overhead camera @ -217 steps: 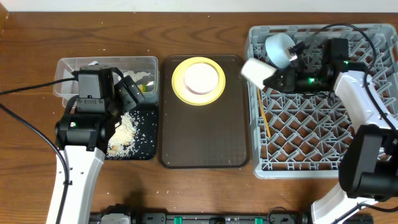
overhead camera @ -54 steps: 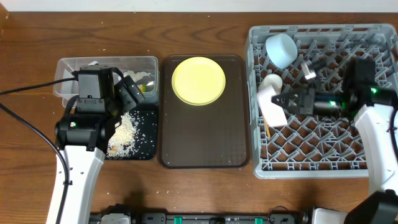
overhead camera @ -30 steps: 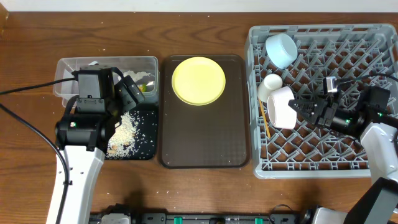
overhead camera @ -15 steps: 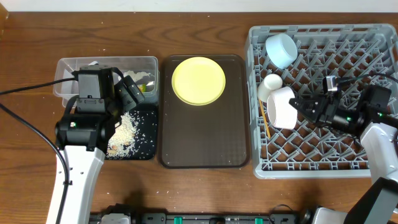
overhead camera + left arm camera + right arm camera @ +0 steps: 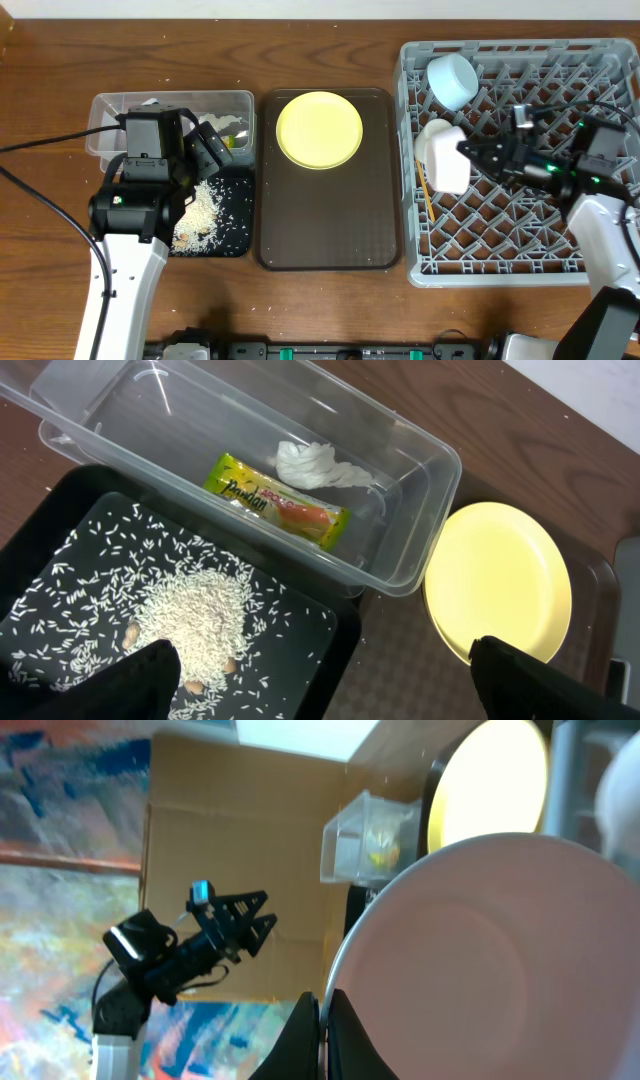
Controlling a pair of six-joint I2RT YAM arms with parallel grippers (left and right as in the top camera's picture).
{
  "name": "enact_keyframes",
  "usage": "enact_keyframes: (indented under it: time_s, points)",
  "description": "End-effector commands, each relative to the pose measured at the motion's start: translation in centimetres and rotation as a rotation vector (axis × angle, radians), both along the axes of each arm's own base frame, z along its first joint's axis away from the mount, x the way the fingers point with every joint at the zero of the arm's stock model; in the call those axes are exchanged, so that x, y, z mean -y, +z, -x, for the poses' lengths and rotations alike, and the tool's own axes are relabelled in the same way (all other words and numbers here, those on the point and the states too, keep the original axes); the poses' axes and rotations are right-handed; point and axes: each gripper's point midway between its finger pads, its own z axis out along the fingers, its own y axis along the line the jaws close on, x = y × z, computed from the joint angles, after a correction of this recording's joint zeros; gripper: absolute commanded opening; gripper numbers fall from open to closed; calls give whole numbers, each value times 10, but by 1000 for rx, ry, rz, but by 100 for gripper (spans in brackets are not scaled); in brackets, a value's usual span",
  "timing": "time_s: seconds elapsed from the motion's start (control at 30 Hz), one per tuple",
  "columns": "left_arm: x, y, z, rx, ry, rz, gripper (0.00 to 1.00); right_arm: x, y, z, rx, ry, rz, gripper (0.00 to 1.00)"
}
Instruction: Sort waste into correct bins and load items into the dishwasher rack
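Pinkish-white bowl [image 5: 443,160] is hanging on edge over the nine o'clock side of the grey rack [image 5: 520,265], the right gripper [image 5: 468,152] clamping its rim. Left gripper [image 5: 335,675] is hovering, jaws apart, over the black tray [image 5: 250,215].

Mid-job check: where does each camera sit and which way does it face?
Overhead: above the table, looking straight down on tub, black tray, plate, rack; left arm, right arm show.
Left wrist: on the left arm, looking down at wrapper, tissue, rice; left gripper open, fingertips in bottom corners.
Right wrist: on the right arm, facing sideways across to tub and plate; right gripper pinches the pinkish bowl's rim.
Shared: plate in all three.
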Motion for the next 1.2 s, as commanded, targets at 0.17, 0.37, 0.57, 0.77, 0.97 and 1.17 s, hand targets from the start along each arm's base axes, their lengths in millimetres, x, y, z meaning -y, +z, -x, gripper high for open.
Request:
enact_keyframes:
  time_s: [0.17, 0.37, 0.57, 0.77, 0.97, 1.17]
  points:
    - [-2, 6, -1, 17, 3, -7, 95, -24, 0, 5, -77, 41, -5, 1]
    - [-2, 6, -1, 17, 3, -7, 95, -23, -20, 11, -89, 26, 26, 1]
    - [-2, 6, -1, 17, 3, -7, 95, -19, -41, 18, -106, 1, 42, 1]
    - [-2, 6, -1, 17, 3, -7, 95, -3, -43, 14, -96, -48, 44, 1]
    - [-2, 6, -1, 17, 3, -7, 95, 11, -38, 13, -89, -76, 16, 1]
    - [-2, 6, -1, 17, 3, -7, 95, 25, -39, 9, -50, -118, 36, 4]
